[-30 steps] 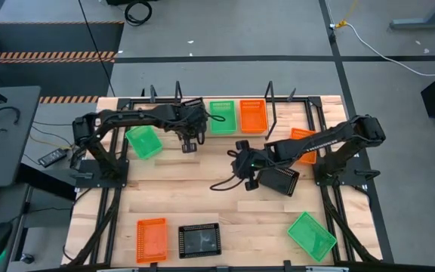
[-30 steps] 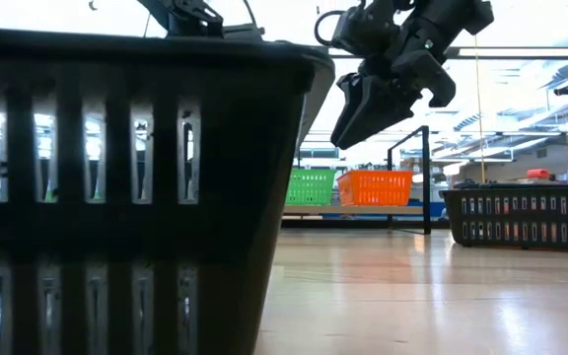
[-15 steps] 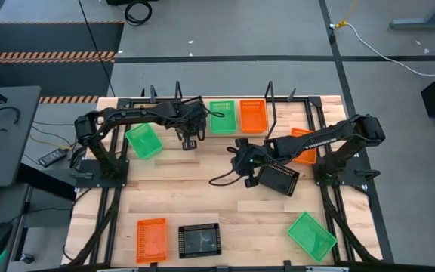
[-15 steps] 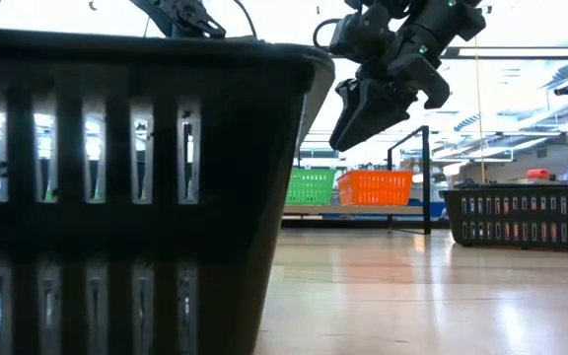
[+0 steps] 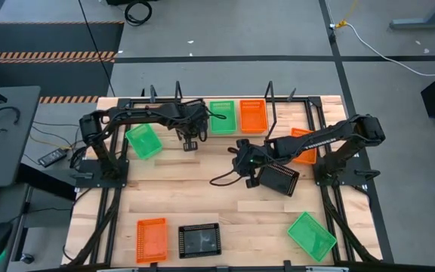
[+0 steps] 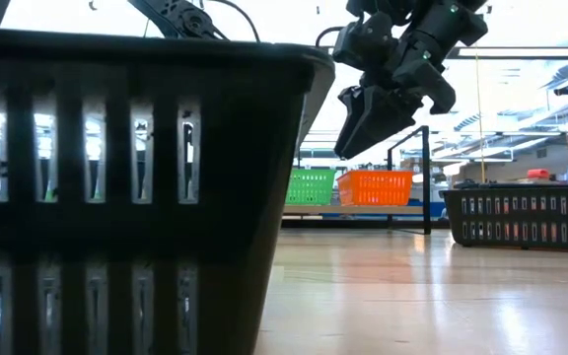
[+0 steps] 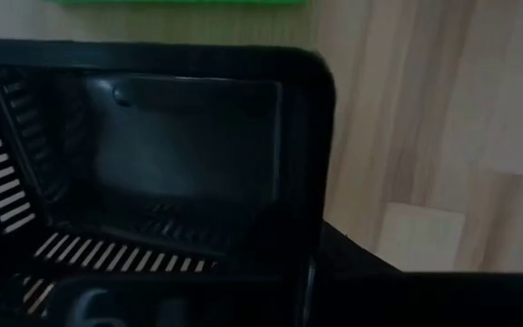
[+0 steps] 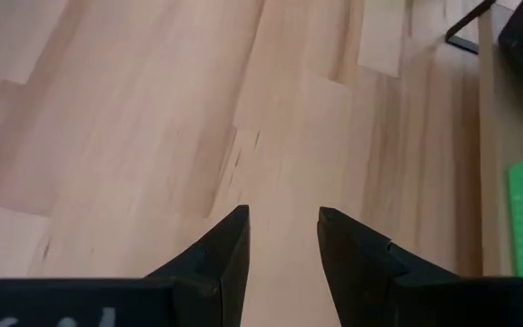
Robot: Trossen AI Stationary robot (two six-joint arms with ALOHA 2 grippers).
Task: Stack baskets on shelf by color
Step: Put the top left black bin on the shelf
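By the shelf (image 5: 285,112), just beside its green basket (image 5: 221,117), left hand (image 5: 190,138) is at a black basket; grip cannot tell. Right hand (image 8: 281,213), narrowly parted, empty, waits before the shelf

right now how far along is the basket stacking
Done: one green basket and one orange basket sit side by side on the shelf. In hand: the left gripper is at a black basket beside the green one; grip unclear. The right gripper is open and empty. Left: six more baskets lie loose on the table; nothing is stacked yet.
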